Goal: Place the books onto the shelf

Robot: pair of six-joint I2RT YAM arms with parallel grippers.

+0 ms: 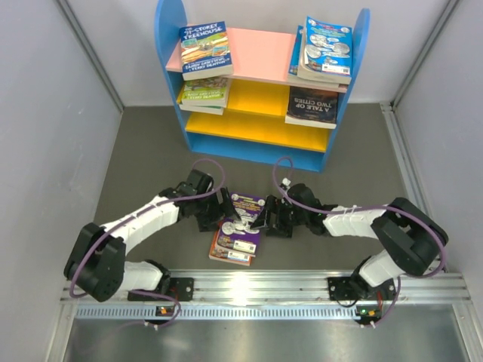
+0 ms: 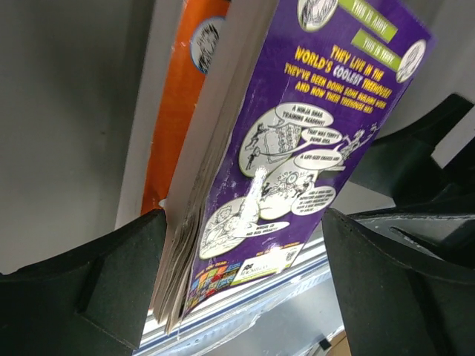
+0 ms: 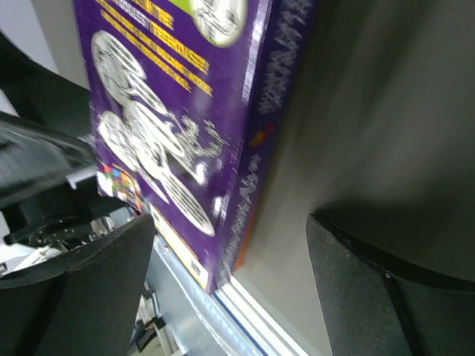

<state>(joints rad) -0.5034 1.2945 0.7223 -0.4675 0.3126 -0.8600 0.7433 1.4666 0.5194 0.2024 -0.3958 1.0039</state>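
Both pincers are gaping wide, gripping nothing: the left pincer point(image 1: 226, 216) is straddling the page edge of the purple book point(image 1: 249, 235), the right pincer point(image 1: 266, 219) its spine. That book is lying atop an orange book point(image 2: 182, 111) on the counter point(image 1: 151, 151), near the arms, well apart from the far shelf point(image 1: 170, 45).

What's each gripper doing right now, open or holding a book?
Left gripper: open around the purple book, not clamped.
Right gripper: open, holding nothing.

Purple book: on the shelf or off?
Off. The purple book lies atop an orange book on the table, in front of the shelf.
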